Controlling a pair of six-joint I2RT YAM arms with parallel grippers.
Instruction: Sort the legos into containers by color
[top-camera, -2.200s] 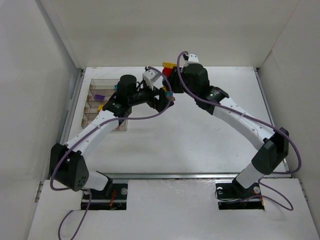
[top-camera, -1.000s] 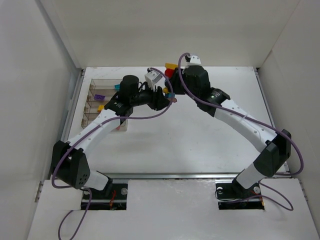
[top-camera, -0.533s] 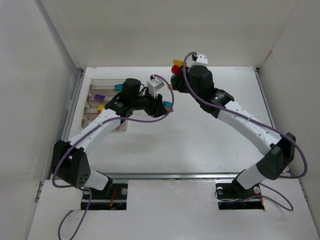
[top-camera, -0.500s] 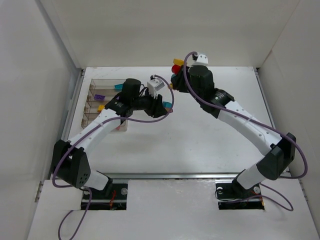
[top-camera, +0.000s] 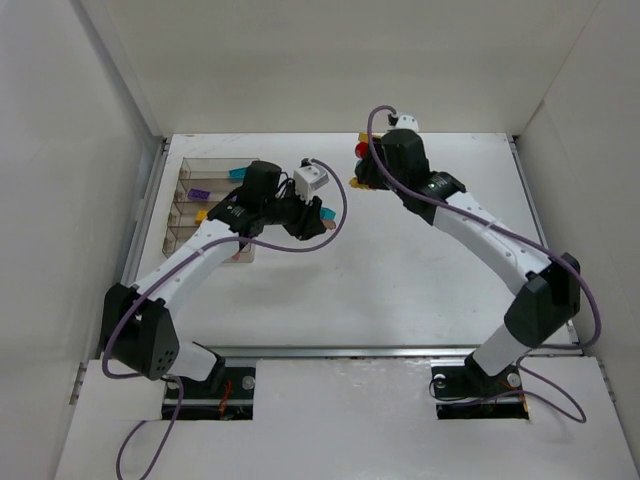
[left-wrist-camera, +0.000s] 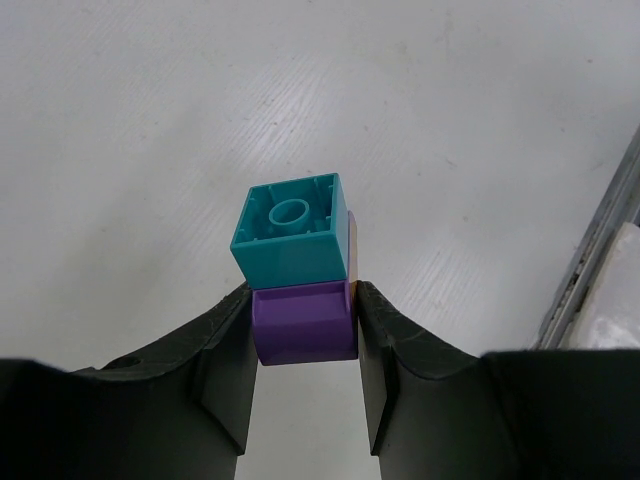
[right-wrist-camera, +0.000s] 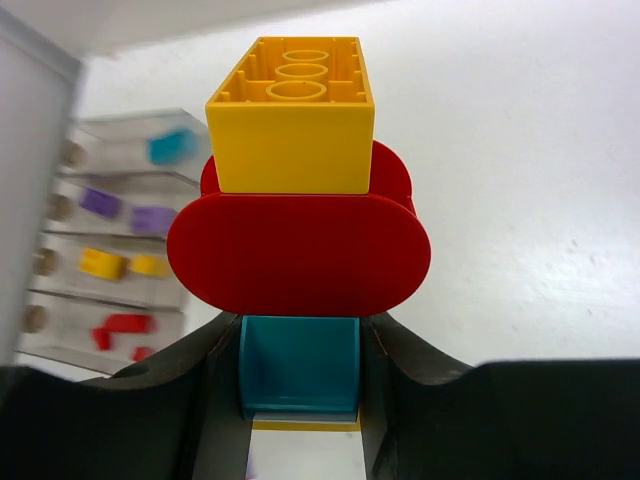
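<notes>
The left fingers (left-wrist-camera: 225, 370) pinch a small purple plastic brick (left-wrist-camera: 305, 335) with a teal plastic brick (left-wrist-camera: 290, 235) stuck on it, above the white tabletop (left-wrist-camera: 150, 100). The right fingers (right-wrist-camera: 205, 400) clamp the teal middle brick (right-wrist-camera: 300, 365) under a red rounded plate (right-wrist-camera: 298, 255) and a yellow brick (right-wrist-camera: 292, 140). The bricks look light, rigid and slick, so they likely need grips on their flat sides.
</notes>
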